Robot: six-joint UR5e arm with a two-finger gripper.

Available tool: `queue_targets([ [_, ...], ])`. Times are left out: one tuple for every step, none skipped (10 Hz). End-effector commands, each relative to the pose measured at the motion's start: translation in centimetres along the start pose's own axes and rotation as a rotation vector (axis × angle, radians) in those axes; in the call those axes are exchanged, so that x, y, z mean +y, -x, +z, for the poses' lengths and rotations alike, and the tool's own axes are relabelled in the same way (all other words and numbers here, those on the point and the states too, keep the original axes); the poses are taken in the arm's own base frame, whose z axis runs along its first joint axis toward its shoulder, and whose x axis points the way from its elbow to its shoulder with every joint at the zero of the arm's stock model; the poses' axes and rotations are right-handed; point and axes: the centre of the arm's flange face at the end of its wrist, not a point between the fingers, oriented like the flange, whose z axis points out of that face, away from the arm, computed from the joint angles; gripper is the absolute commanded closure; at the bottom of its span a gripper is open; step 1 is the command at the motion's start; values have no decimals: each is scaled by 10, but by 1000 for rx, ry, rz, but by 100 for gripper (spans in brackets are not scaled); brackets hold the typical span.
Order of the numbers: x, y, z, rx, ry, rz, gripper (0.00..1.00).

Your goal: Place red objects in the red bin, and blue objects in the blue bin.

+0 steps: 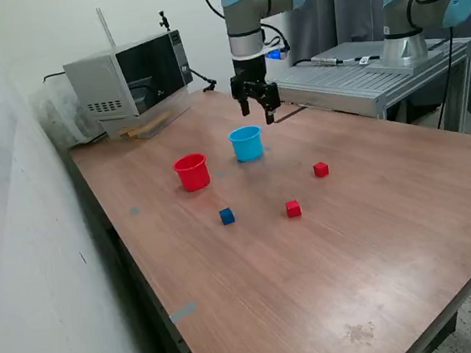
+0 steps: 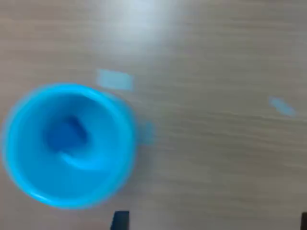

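Exterior view: one of two robot arms hangs its tool [image 1: 258, 106] above a wooden bench [image 1: 375, 238], just behind and over the light-blue cup [image 1: 246, 143]. The tool's two fingers point down, spread apart, with nothing between them. Taking the light-blue cup as landmark, the red cup [image 1: 192, 171] stands just beside it toward the exterior view's left. One dark-blue cube [image 1: 227, 216] lies on the bench in front of the cup, near the red cup. Two red cubes rest apart from it: one [image 1: 293, 209] in front, another [image 1: 321, 169] toward the exterior view's right. A microwave [image 1: 130, 82] sits well behind, at the bench's far edge.

Wrist view, blurred: looking straight down into the light-blue cup [image 2: 29, 182], a darker blue block [image 2: 67, 134] lies on its floor, probably the second blue cube. That suggests the tool is empty because one drop is done; three cubes remain to sort.
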Motion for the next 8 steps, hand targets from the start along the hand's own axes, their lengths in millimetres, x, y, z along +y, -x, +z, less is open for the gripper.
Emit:
queue_targets([
  [7, -156, -45, 11, 92, -41, 0],
  [13, -201, -47, 38, 109, -37, 0],
  [15, -227, -50, 68, 119, -24, 0],
  [26, -241, -48, 73, 126, -11, 0],
  [42, -248, -36, 70, 103, -7, 0],
  [55, -251, -25, 63, 65, -1, 0],
  [74, -246, -15, 63, 68, 17, 0],
  [96, -224, -1, 67, 67, 100, 0],
])
